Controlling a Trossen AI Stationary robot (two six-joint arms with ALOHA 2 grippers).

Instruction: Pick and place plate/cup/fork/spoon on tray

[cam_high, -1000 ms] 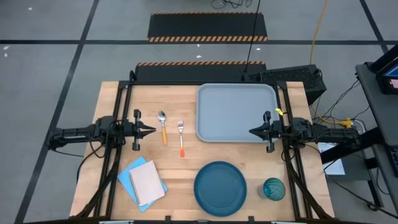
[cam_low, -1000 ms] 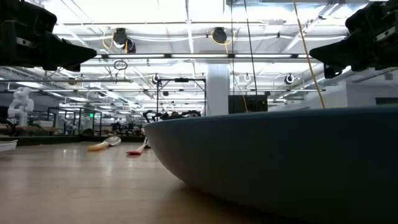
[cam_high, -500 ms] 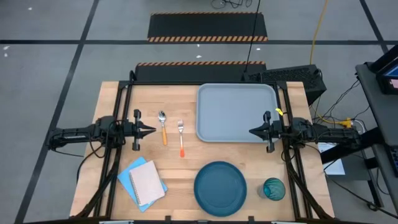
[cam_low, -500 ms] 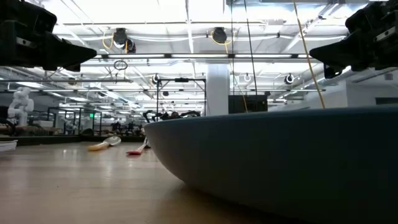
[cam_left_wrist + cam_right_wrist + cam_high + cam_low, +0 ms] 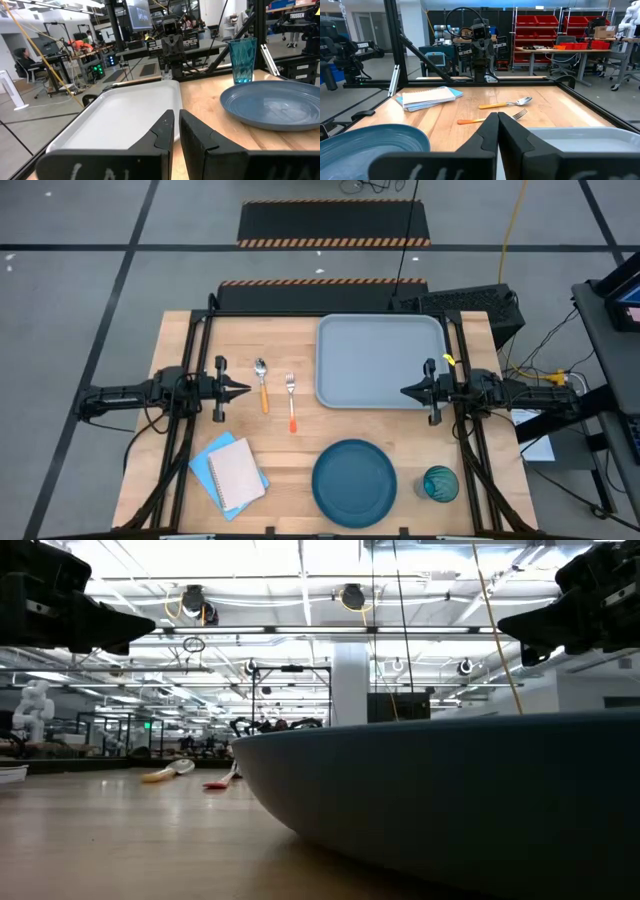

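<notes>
The dark teal-blue plate (image 5: 354, 479) lies flat on the table near the front edge; it fills the lower right of the low view (image 5: 450, 800). The teal cup (image 5: 440, 483) stands upright to its right. The spoon (image 5: 262, 384) and the fork (image 5: 291, 402) lie flat left of the grey-blue tray (image 5: 380, 361), which sits at the far middle. My left gripper (image 5: 246, 389) is shut and empty above the table, left of the spoon. My right gripper (image 5: 404, 391) is shut and empty above the tray's near right corner.
A blue and a white notebook (image 5: 230, 471) lie stacked at the near left of the table. A black frame (image 5: 200, 340) runs along the table's left, right and far sides. Bare wood lies between the cutlery and the plate.
</notes>
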